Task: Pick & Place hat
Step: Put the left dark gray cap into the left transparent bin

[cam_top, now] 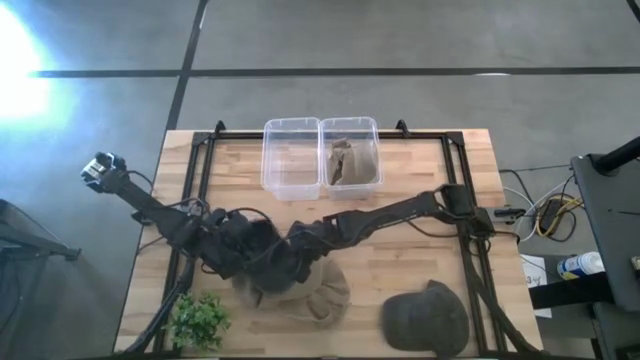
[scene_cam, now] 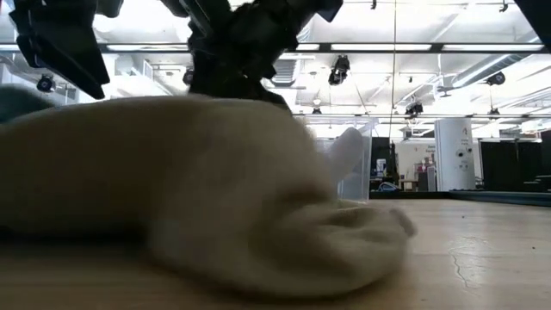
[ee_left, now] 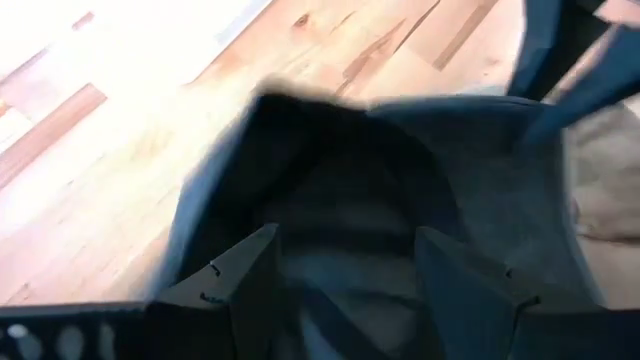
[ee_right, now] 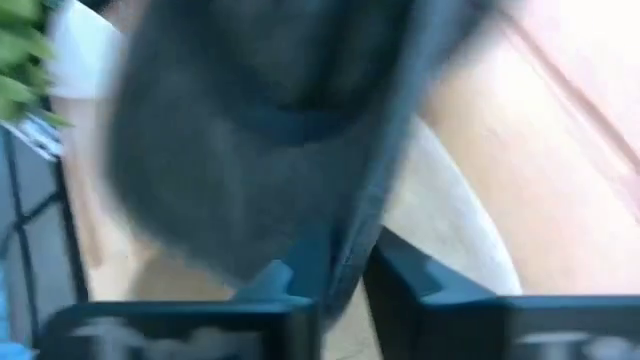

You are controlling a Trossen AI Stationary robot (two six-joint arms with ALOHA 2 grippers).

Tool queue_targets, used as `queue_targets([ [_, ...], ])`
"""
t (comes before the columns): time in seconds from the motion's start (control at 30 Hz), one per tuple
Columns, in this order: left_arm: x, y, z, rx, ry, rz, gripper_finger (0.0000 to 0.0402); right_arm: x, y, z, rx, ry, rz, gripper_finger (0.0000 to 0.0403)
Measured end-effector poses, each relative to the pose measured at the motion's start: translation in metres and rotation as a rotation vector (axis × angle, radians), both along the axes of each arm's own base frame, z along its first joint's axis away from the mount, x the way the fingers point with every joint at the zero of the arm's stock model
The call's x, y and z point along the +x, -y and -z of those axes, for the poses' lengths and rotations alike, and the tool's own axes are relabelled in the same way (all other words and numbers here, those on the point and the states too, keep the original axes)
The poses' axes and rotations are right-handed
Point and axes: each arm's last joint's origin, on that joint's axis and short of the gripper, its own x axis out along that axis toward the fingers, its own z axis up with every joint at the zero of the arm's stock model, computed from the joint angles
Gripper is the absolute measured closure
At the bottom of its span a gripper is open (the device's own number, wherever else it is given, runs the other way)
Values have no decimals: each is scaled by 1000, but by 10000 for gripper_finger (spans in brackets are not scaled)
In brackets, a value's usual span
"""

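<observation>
**Both arms meet over a dark hat near the front of the bench**

Both arms reach in toward the middle of the bench's front half, and their grippers come together over a dark hat [cam_top: 262,250] that is bunched up between them. The left gripper [cam_top: 232,262] comes in from the left edge; in its wrist view its two fingers [ee_left: 245,275] stand spread apart with the dark fabric lying between and just beyond them, so the jaws are open around the cloth rather than closed on it. The right gripper [cam_top: 300,252] comes in from the right side, and its wrist view shows its jaws pressed together on a fold of the dark hat's edge, pinching it.

Just beneath and in front of the dark hat lies a tan hat [cam_top: 322,292], touching it, slumped flat on the wood. A grey cap [cam_top: 425,318] sits near the front right corner, well apart from both grippers. A small green plant [cam_top: 198,320] stands near the front left corner. Two clear bins [cam_top: 320,155] sit side by side at the back edge, the right one holding something tan
</observation>
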Motion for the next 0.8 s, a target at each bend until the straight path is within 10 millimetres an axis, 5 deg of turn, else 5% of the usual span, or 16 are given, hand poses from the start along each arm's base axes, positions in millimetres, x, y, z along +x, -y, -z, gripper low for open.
queue_targets([
  [0.17,3,2,-16,-26,45,8,177,-10,5,-15,-21,-32,-34,387],
  [0.37,9,5,-69,-23,190,90,177,-25,24,-66,1,72,16,388],
  [0.6,6,4,-124,121,342,162,177,-49,57,-123,-96,229,284,389],
  [0.8,3,-2,-145,256,424,95,177,-71,72,-159,-277,342,519,389],
])
